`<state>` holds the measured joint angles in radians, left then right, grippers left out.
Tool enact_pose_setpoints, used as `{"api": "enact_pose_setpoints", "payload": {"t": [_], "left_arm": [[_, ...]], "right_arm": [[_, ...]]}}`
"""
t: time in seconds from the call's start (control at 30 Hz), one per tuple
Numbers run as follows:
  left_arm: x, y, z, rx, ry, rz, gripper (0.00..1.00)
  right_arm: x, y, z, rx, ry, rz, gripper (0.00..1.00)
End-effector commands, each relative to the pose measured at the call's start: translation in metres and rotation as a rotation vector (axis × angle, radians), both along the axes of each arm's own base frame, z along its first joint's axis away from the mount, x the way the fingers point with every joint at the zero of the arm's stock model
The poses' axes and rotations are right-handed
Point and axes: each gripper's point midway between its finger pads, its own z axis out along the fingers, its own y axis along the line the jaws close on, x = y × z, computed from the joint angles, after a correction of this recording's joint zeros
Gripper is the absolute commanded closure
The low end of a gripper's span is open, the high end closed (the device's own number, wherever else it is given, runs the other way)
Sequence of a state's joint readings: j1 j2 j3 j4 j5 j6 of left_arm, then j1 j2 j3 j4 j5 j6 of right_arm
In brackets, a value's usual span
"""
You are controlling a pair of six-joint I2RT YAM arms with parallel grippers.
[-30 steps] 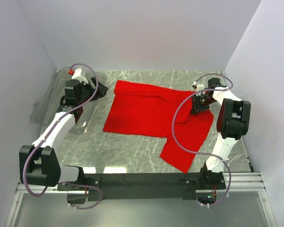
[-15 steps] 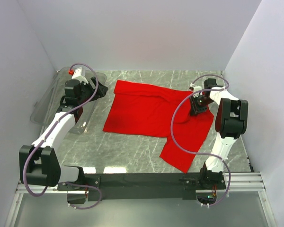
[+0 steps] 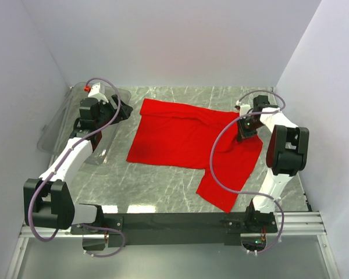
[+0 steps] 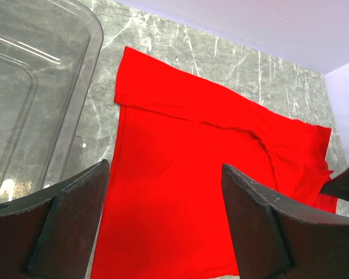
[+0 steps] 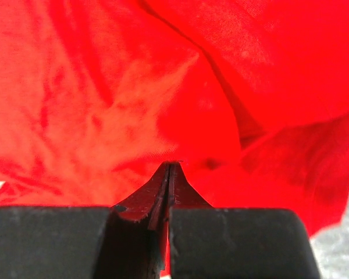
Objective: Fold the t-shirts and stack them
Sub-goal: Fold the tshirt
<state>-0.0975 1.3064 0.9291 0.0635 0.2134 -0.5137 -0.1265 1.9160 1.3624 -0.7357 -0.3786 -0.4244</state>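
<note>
Right claw (image 5: 170,167): I had it pinched on the red t-shirt (image 3: 180,136), whose length ran leftward toward my spread left claw (image 4: 163,174).

Left gripper (image 3: 120,111) upper left of top view, jaws wide apart; right gripper (image 5: 170,167) upper right, pinched closed on t-shirt (image 5: 93,87)
</note>
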Motion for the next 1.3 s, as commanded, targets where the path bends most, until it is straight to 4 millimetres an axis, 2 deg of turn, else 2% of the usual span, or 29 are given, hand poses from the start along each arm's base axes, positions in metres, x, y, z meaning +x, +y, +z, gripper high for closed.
{"api": "enact_pose_setpoints", "payload": {"t": [0.0, 0.17, 0.4, 0.6, 0.73, 0.83, 0.87, 0.97, 1.0, 1.03, 1.1, 1.17, 1.23, 1.27], "left_arm": [[0.002, 0.001, 0.014, -0.013, -0.051, -0.003, 0.17], [0.001, 0.002, 0.015, -0.010, -0.055, -0.001, 0.17], [-0.001, 0.003, 0.012, -0.015, -0.054, -0.001, 0.17], [0.000, 0.003, 0.012, -0.017, -0.057, -0.007, 0.17], [0.000, 0.003, 0.013, -0.019, -0.059, -0.007, 0.17], [0.000, 0.002, 0.012, -0.023, -0.058, -0.010, 0.17], [0.000, 0.002, 0.011, -0.023, -0.054, -0.010, 0.17], [0.000, 0.003, 0.012, -0.016, -0.056, -0.008, 0.17], [0.001, 0.004, 0.013, -0.013, -0.058, -0.006, 0.17], [0.001, 0.004, 0.013, -0.011, -0.059, -0.004, 0.17], [0.001, 0.004, 0.011, -0.011, -0.056, -0.004, 0.17], [0.001, 0.003, 0.011, -0.020, -0.058, -0.010, 0.17], [0.002, 0.002, 0.009, -0.026, -0.053, -0.014, 0.17], [0.002, 0.001, 0.010, -0.030, -0.053, -0.016, 0.17]], "right_arm": [[-0.006, 0.004, 0.038, 0.029, -0.070, -0.017, 1.00], [-0.027, 0.003, 0.039, 0.040, -0.023, -0.037, 1.00], [-0.073, -0.003, 0.019, -0.014, 0.068, -0.027, 1.00], [-0.091, 0.005, 0.019, 0.032, 0.114, -0.047, 1.00], [-0.086, -0.004, 0.025, 0.018, 0.092, -0.112, 1.00], [-0.072, -0.021, 0.030, -0.020, 0.053, -0.182, 0.90], [-0.069, -0.023, 0.031, -0.021, 0.044, -0.182, 0.79], [-0.068, -0.022, 0.042, -0.018, 0.024, -0.099, 0.74], [-0.065, -0.023, 0.052, -0.028, -0.021, -0.051, 0.72], [-0.063, -0.021, 0.058, -0.027, -0.050, -0.021, 0.66], [-0.056, -0.020, 0.076, -0.035, -0.140, 0.053, 0.63], [-0.057, -0.006, 0.084, 0.013, -0.162, 0.116, 0.61], [-0.055, 0.011, 0.081, 0.040, -0.152, 0.204, 0.61], [-0.054, 0.019, 0.073, 0.053, -0.128, 0.231, 0.61]]}}
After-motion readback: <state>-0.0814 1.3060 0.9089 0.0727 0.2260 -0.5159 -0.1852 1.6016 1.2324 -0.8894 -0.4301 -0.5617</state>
